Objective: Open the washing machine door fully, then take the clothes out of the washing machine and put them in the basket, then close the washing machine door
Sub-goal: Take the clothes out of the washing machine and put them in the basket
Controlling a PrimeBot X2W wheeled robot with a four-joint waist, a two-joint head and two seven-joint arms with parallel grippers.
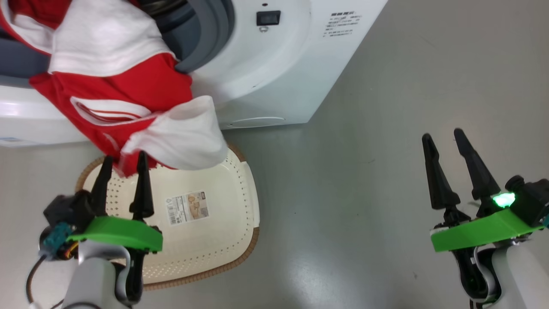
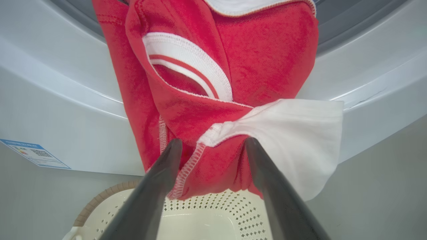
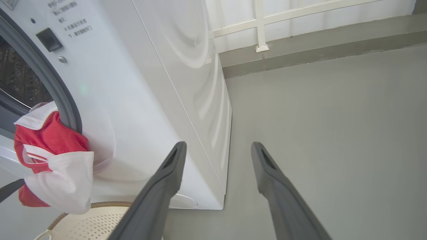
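The red and white clothes hang out of the washing machine mouth, draped over its grey rubber ring. Their lower end dangles just above the cream basket on the floor in front. My left gripper is open over the basket, its fingertips at the hanging hem. In the left wrist view the clothes droop loosely between the spread jaws of the left gripper. My right gripper is open over bare floor, far to the right. The washing machine door is out of view.
Grey floor stretches to the right of the machine and the basket. In the right wrist view a wall with a low grey skirting runs behind the machine's side. A blue label sits low on the machine front.
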